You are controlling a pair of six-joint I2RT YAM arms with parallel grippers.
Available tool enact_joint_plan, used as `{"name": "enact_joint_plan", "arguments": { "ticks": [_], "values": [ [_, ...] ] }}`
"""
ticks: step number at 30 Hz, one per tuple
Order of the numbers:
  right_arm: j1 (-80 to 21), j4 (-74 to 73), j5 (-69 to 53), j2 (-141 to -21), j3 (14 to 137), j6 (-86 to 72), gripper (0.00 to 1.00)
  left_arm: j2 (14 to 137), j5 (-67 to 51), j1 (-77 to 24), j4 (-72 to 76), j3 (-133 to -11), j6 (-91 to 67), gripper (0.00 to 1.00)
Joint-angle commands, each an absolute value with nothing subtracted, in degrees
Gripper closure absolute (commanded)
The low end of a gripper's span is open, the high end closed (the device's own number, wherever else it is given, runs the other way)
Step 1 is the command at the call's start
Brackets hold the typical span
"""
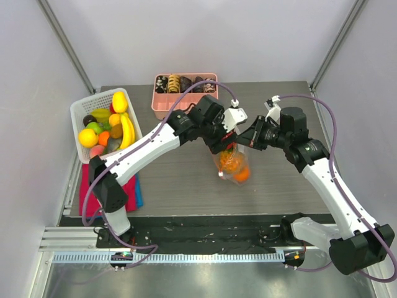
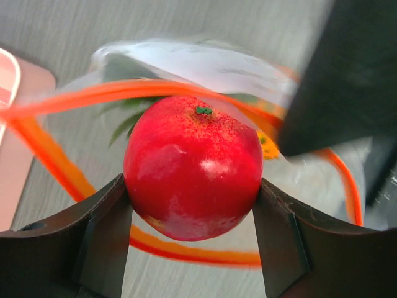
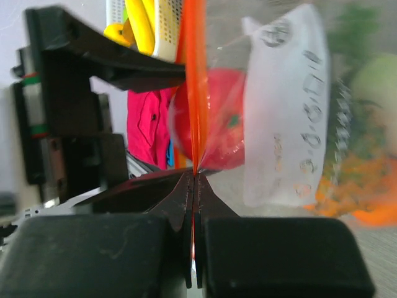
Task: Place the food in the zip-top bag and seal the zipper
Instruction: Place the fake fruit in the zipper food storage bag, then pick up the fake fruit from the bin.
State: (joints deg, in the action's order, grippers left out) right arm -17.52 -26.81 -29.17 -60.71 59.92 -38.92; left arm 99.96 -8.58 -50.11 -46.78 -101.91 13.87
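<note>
We find only one printed surface: a white panel [image 3: 282, 118] on the clear zip-top bag [image 3: 363, 56], seen from the right wrist camera. It carries a column of faint grey marks, some round like digits or letters, but they are too blurred for us to read. In the top view and the left wrist view we can read no text, brand, number or sign.

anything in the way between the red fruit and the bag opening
Nothing visible. The left gripper holds the red fruit right at the zip-top bag mouth, where the zipper loops wide open. The right gripper pinches the zipper edge off to one side.
</note>
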Motion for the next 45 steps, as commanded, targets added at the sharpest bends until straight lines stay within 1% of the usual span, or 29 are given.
{"name": "enact_joint_plan", "arguments": {
  "ticks": [1, 4, 8, 11, 13, 14, 16, 17, 19, 20, 22, 23, 27, 30, 31, 34, 35, 37, 38, 39, 40, 41, 42, 43, 45],
  "values": [
    [-17.84, -24.26, -34.36, -60.2, 62.14, -36.92, 0.99, 101.16, -2.9, -50.45, -37.89, -102.13, 11.52, 0.67],
    [-17.84, -24.17, -36.73, -61.0, 62.4, -36.74, 0.99, 102.3, -2.46, -50.45, -35.07, -102.48, 9.32, 0.64],
    [-17.67, -23.55, -38.75, -61.78, 63.28, -36.74, 0.99, 105.47, -2.63, -50.36, -37.61, -103.54, 4.67, 0.6],
    [-17.58, -23.38, -39.81, -62.4, 64.07, -37.26, 0.99, 105.82, -7.19, -50.19, -37.62, -101.08, 1.42, 0.56],
    [-17.4, -22.77, -40.69, -62.67, 64.42, -37.53, 0.99, 105.12, -11.32, -50.01, -37.09, -99.15, -1.3, 0.51],
    [-17.32, -22.59, -41.04, -62.75, 64.42, -37.88, 0.99, 104.77, -12.03, -49.66, -36.92, -98.79, -2.28, 0.43],
    [-16.79, -22.15, -41.48, -62.75, 64.42, -38.32, 0.99, 103.46, -13.61, -48.44, -36.74, -98.53, -5.18, 0.33],
    [-16.7, -22.15, -41.66, -62.67, 64.42, -38.76, 0.99, 102.84, -17.89, -47.47, -36.83, -98.7, -5.97, 0.25],
    [-15.74, -21.8, -42.19, -62.49, 64.07, -39.2, 0.99, 100.39, -20.82, -44.39, -36.83, -99.14, -8.07, 0.18],
    [-15.47, -21.62, -42.36, -62.4, 63.9, -39.9, 0.99, 99.68, -23.61, -43.6, -37.26, -99.58, -8.09, 0.13],
    [-14.94, -20.92, -43.15, -62.14, 63.63, -40.25, 0.99, 97.22, -26.88, -41.05, -40.58, -101.33, -6.78, 0.1],
    [-14.85, -20.66, -43.33, -62.05, 63.55, -40.43, 0.99, 96.16, -30.46, -40.09, -41.74, -101.6, -6.16, 0.0],
    [-14.59, -18.38, -43.33, -61.17, 62.93, -41.74, 0.99, 91.85, -36.62, -35.52, -49.56, -102.57, -3.17, 0.0],
    [-14.33, -16.45, -43.51, -61.0, 62.23, -42.71, 0.99, 88.25, -38.66, -27.54, -53.69, -102.66, -3.43, 0.0],
    [-14.33, -16.0, -43.51, -60.91, 61.97, -42.98, 0.99, 87.55, -39.11, -22.29, -54.92, -102.74, -2.82, 0.0],
    [-14.06, -15.21, -43.33, -61.0, 61.26, -42.89, 0.99, 86.22, -39.03, -12.86, -60.28, -103.44, 2.09, 0.0],
    [-14.06, -15.03, -43.24, -61.0, 61.0, -42.72, 0.99, 86.48, -38.07, -7.0, -62.12, -104.14, 4.46, 0.0],
    [-13.97, -14.85, -43.33, -61.08, 60.3, -42.63, 0.99, 87.8, -34.74, -2.14, -66.61, -105.99, 10.88, 0.0],
    [-13.97, -14.77, -43.33, -61.17, 60.03, -42.63, 0.99, 88.5, -34.02, 2.59, -68.01, -106.52, 12.73, 0.0],
    [-13.97, -14.5, -43.33, -61.17, 59.86, -42.63, 0.99, 89.2, -33.23, 4.9, -69.25, -107.05, 15.27, 0.0],
    [-13.89, -14.33, -43.33, -61.26, 59.59, -42.71, 0.99, 90.95, -28.18, 6.23, -69.26, -107.31, 15.47, 0.0],
    [-13.89, -14.41, -43.33, -61.26, 59.59, -42.63, 0.99, 91.92, -26.99, 7.37, -69.52, -107.4, 15.99, 0.01],
    [-13.89, -14.24, -43.33, -61.43, 59.59, -42.63, 0.99, 92.98, -27.16, 10.17, -70.13, -107.49, 18.43, 0.02],
    [-13.89, -14.24, -43.42, -61.44, 59.59, -42.54, 0.99, 94.55, -26.55, 10.89, -70.14, -106.71, 18.72, 0.07],
    [-13.89, -14.15, -43.5, -61.7, 59.68, -42.45, 0.99, 96.5, -21.9, 11.86, -69.96, -105.82, 19.33, 0.11]
  ]
}}
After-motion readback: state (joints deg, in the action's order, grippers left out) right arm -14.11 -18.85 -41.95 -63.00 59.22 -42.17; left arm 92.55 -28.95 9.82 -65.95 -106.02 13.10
